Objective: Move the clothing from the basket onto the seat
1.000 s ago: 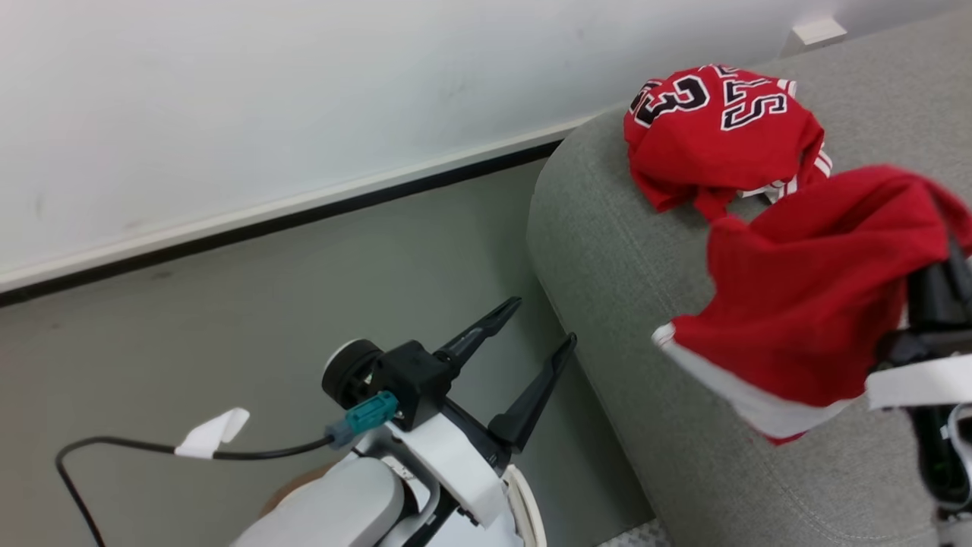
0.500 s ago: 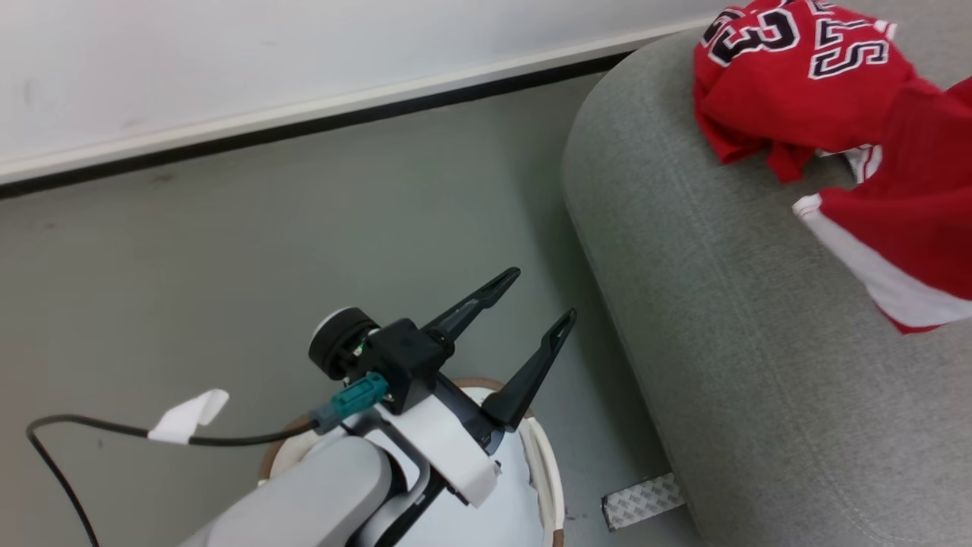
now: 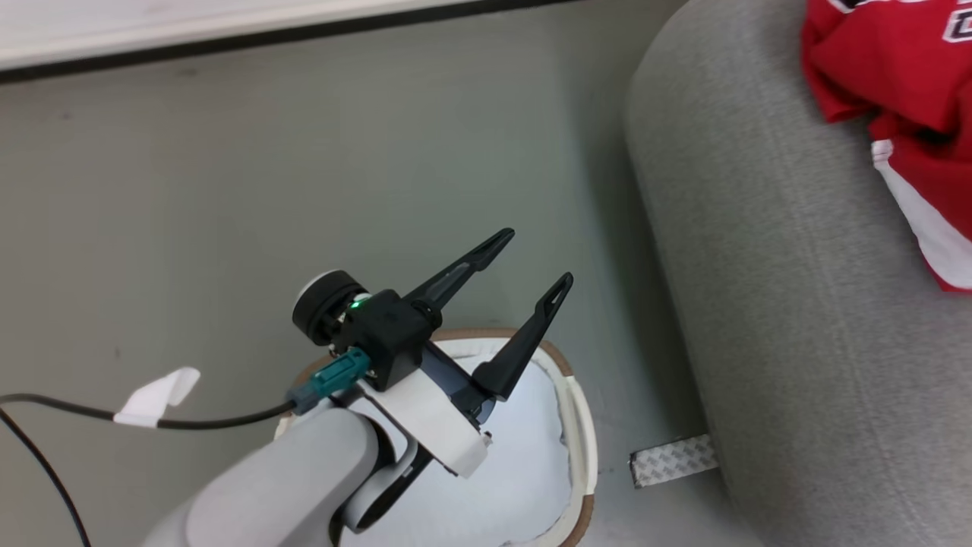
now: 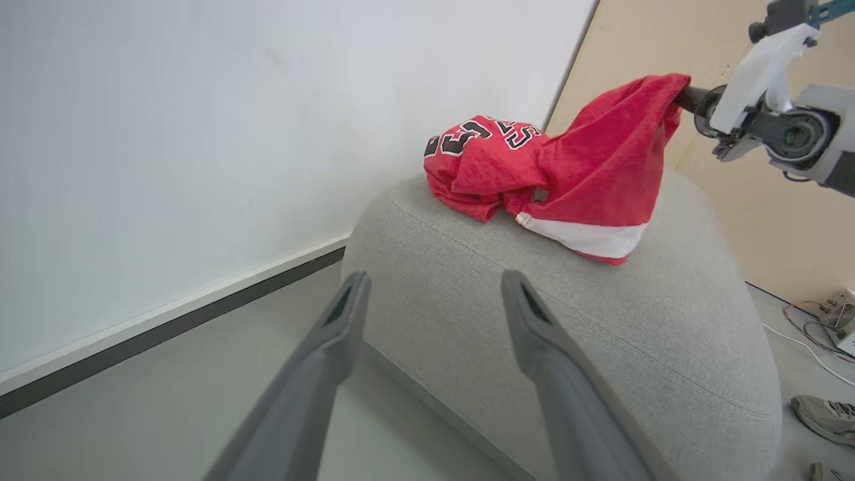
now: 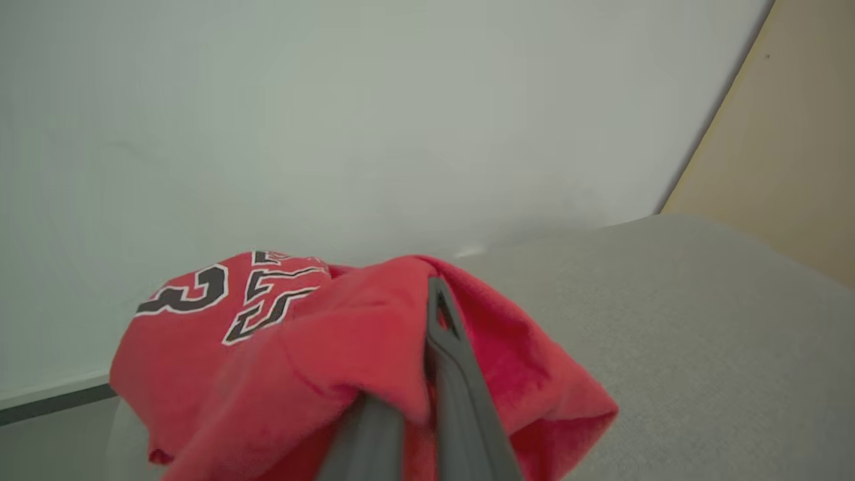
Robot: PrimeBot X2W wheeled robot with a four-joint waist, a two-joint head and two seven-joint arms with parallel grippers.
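Two pieces of red clothing are on the light grey seat (image 3: 759, 304). The numbered garment (image 4: 481, 153) lies bunched on the seat's top by the wall. The second garment (image 4: 601, 174), with a white band, drapes from my right gripper (image 5: 424, 314), which is shut on its cloth just above the seat. The same red clothing (image 3: 896, 68) reaches the head view's upper right corner. My left gripper (image 3: 535, 258) is open and holds nothing, above the basket (image 3: 581, 425), left of the seat. A flat white sheet (image 3: 516, 471) lines the basket's inside.
A grey tape patch (image 3: 672, 460) lies on the floor between basket and seat. A black cable with a white tag (image 3: 156, 387) trails from my left wrist. A shoe (image 4: 825, 417) and loose wires (image 4: 811, 327) lie beyond the seat, by a beige panel (image 4: 768, 200).
The head camera has tilted down, so the basket has come into view and the clothing has slid to the upper right corner. The left gripper stays open.
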